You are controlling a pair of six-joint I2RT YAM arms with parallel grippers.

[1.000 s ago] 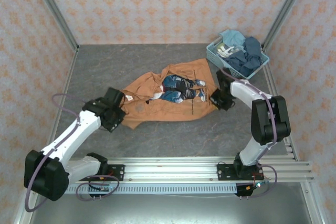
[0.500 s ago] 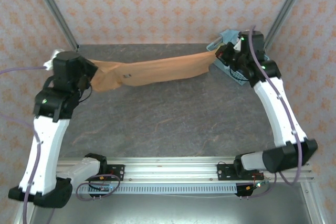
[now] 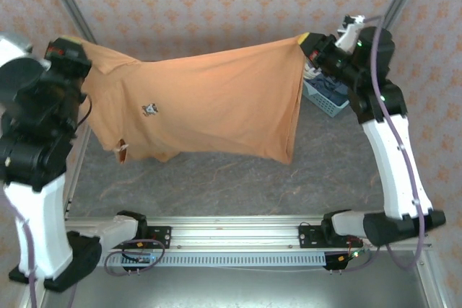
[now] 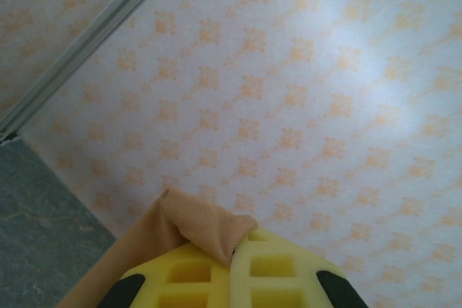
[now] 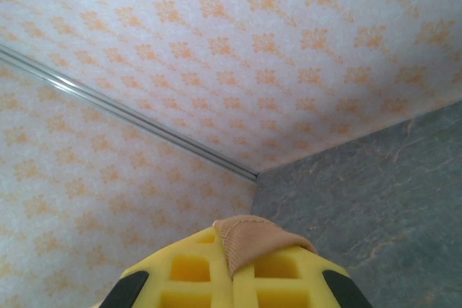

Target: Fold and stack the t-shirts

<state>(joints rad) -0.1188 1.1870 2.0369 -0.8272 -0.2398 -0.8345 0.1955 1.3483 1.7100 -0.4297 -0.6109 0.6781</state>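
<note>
Hangs in the air, stretched wide between the two arms and well above the grey table (image 3: 216, 178): the orange-tan t-shirt (image 3: 209, 102), turned to show a mostly plain side, with a small dark mark (image 3: 150, 109) on its left half and a white tag (image 3: 121, 151) near the lower left hem; droops lowest at the lower right corner

Up high at the left: the left gripper (image 3: 72, 54), clamped tight on the shirt's upper left corner. Seen from the left wrist, pinches a fold of tan cloth between its yellow pads (image 4: 195, 272), with no gap between them beyond the cloth itself; faces the patterned wall (image 4: 289, 70)

Up high at the far right: the right gripper (image 3: 312, 45), likewise closed hard on the upper right corner. Seen from the right wrist, grips a small tab of tan cloth between yellow pads, with wall and grey table floor beyond

Stands on the table at the far right, behind the shirt's right edge and just beside the right arm: a pale blue basket (image 3: 326, 102), partly hidden; contact with the cloth impossible to judge
</note>
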